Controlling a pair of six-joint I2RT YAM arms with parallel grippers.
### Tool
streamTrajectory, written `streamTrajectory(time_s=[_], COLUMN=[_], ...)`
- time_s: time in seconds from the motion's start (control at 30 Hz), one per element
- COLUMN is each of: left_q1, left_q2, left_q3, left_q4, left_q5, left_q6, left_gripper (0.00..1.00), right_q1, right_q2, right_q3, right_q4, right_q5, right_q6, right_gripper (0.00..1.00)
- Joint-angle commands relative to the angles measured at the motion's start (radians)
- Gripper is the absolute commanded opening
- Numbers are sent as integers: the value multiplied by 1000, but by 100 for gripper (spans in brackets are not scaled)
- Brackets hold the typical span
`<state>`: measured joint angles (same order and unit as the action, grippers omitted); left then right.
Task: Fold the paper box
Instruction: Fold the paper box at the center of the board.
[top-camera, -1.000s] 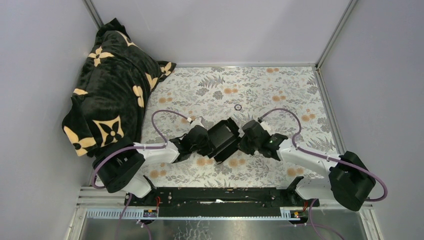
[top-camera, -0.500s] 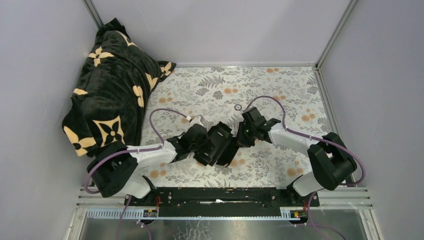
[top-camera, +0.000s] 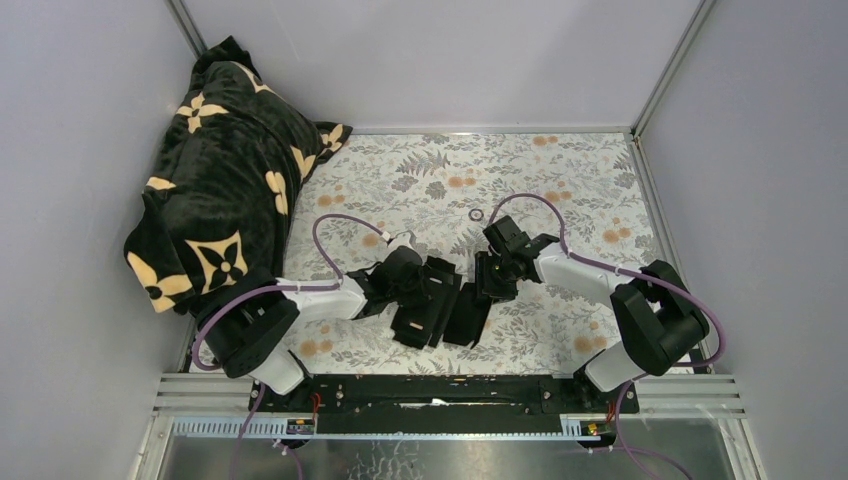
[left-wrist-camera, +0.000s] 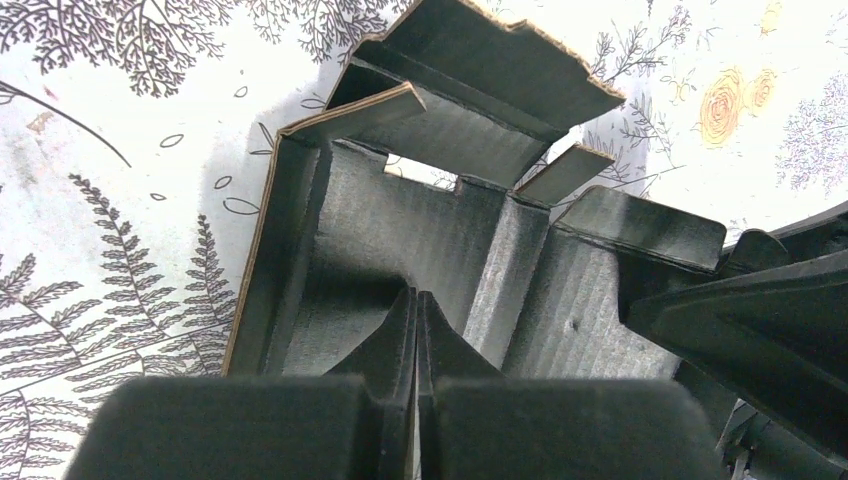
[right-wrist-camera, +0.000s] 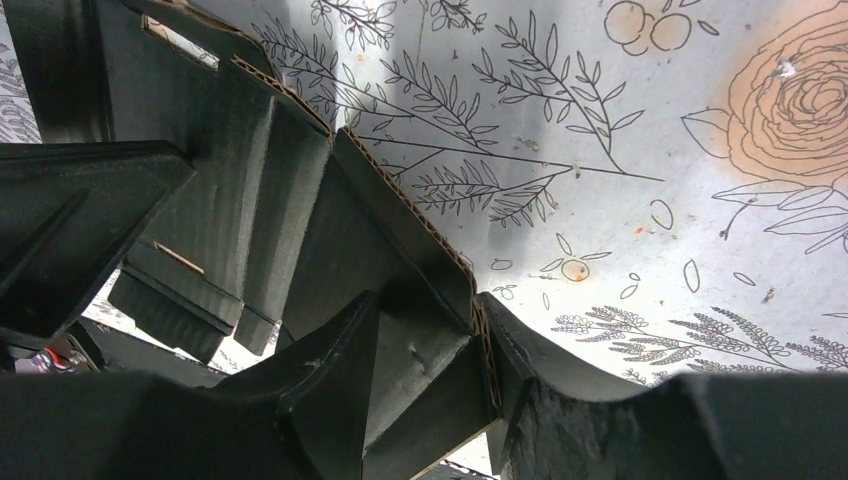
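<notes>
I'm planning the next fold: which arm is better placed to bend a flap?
Right, probably. The right gripper stands open astride a flap edge of the paper box, free to fold it; the left gripper is shut on the box, steadying it.

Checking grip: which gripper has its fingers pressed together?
The left gripper; its fingers meet on the paper box, while those of the right gripper stand apart.

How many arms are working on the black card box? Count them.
2. The left arm's fingers, shut, sit at the left side of the box; the right arm's fingers, open, straddle its right edge.
</notes>
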<state>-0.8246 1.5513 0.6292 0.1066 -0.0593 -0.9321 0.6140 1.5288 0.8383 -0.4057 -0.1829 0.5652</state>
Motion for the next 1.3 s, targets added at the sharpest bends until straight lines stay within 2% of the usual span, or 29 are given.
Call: streamTrajectory(time_s=[0.0, 0.3, 0.67, 0.83, 0.9, 0.93, 1.07, 1.27], left_q1=[-10, -19, -33, -33, -33, -32, -34, -34], left_q2=[16, 33, 47, 46, 49, 51, 66, 96], left_q3=[-10, -16, -21, -31, -33, -35, -36, -19], left_q4=[35, 40, 44, 47, 52, 55, 68, 92], left_q5=[-6, -12, -29, -36, -36, -35, -31, -12], left_q6=[11, -6, -24, -30, -32, -32, -35, -39], left_gripper=[0, 0, 0, 0, 0, 0, 0, 0], right_q1=[-4, 10, 149, 156, 159, 166, 213, 322], right_q2=[-36, -123, -211, -343, -417, -454, -541, -546], right_q3=[-6, -86, -158, -191, -233, -254, -300, -336], right_q4=[-14, 40, 113, 49, 41, 43, 14, 26], right_q5=[2, -25, 88, 177, 226, 239, 303, 387], right_q6=[22, 121, 337, 426, 488, 516, 622, 775], right_gripper=[47, 51, 53, 61, 71, 72, 69, 69])
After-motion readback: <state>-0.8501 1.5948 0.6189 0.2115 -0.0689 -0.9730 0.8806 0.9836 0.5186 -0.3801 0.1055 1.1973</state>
